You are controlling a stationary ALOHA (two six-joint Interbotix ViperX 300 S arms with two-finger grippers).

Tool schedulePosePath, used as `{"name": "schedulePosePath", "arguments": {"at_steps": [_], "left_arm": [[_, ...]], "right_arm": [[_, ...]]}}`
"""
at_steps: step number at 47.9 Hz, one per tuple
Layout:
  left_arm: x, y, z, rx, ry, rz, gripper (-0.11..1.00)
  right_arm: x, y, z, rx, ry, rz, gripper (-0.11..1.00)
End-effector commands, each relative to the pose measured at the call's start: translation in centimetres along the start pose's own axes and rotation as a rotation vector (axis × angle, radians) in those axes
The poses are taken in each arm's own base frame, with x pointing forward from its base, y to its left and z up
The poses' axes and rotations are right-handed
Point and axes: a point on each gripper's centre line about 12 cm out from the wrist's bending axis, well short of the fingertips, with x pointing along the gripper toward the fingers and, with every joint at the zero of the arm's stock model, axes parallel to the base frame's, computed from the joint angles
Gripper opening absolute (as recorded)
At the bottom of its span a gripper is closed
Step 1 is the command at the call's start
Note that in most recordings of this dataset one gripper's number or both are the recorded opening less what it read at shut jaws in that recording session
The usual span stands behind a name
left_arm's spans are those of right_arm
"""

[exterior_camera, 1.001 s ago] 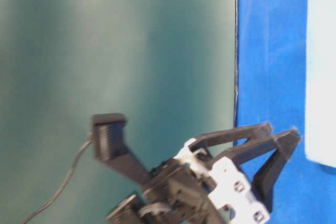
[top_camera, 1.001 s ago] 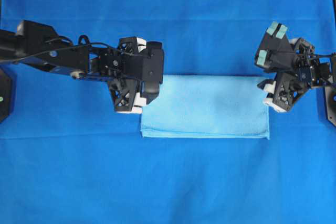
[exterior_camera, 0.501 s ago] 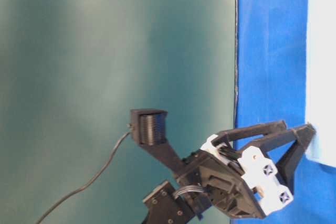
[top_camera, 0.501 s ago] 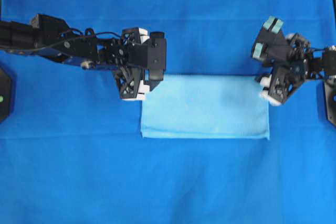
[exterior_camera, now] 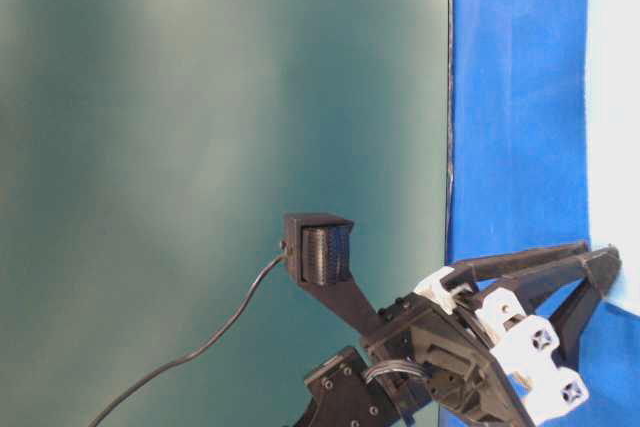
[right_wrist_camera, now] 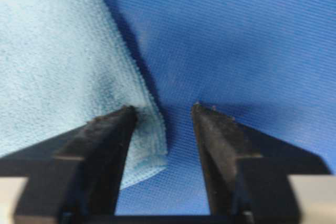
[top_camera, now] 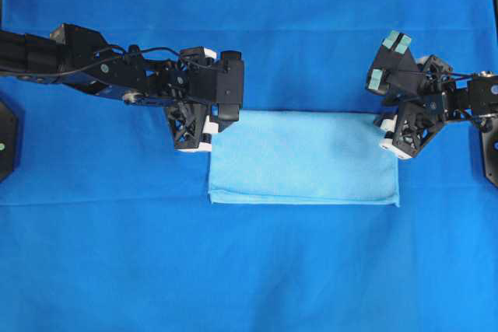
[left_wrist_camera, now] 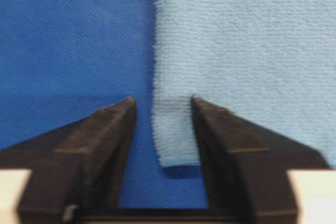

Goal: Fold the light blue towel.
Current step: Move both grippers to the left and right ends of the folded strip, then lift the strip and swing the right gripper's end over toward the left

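Between our parted jaws sit the corners of the light blue towel point(top_camera: 303, 158), ungripped: left gripper point(top_camera: 204, 131) and right gripper point(top_camera: 388, 133) angled down at its far edge.

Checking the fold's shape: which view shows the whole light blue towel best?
The overhead view: the whole light blue towel lies there as a rectangle. Both wrist views show only one corner between open jaws; the table-level view shows a pale edge strip.

Towel point(top_camera: 303, 157) between both arms' jaws
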Motion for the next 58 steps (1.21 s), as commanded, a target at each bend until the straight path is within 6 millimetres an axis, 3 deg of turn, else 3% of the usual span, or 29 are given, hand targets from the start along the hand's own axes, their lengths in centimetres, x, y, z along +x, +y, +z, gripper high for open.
{"name": "schedulePosePath", "arguments": {"at_steps": [1, 8, 10, 25, 40, 50, 58], "left_arm": [[-0.3, 0.1, 0.5, 0.003, 0.003, -0.001, 0.34], [-0.3, -0.6, 0.4, 0.022, 0.041, -0.02, 0.09], [-0.3, -0.6, 0.3, 0.02, 0.053, -0.022, 0.03], [-1.9, -0.3, 1.7, 0.007, 0.073, -0.028, 0.02], [-9.2, 0.4, 6.3, -0.021, -0.031, -0.014, 0.02], [-12.8, 0.6, 7.6, -0.024, -0.037, -0.015, 0.02], [-14.6, 0.7, 7.8, -0.023, -0.073, -0.009, 0.02]], "right_arm": [[-0.1, 0.5, 0.2, -0.012, -0.009, 0.011, 0.49], [-0.2, 1.0, 0.1, -0.022, -0.01, 0.023, 0.08], [-0.2, 1.0, 0.1, -0.021, -0.009, 0.025, 0.02], [-1.3, 1.0, 0.8, -0.007, -0.046, 0.029, 0.02], [-7.7, 0.1, 3.2, 0.025, -0.164, -0.014, 0.02], [-12.7, -0.1, 4.4, 0.037, -0.248, -0.018, 0.02], [-14.7, -0.1, 4.4, 0.016, -0.29, -0.008, 0.02]]}}
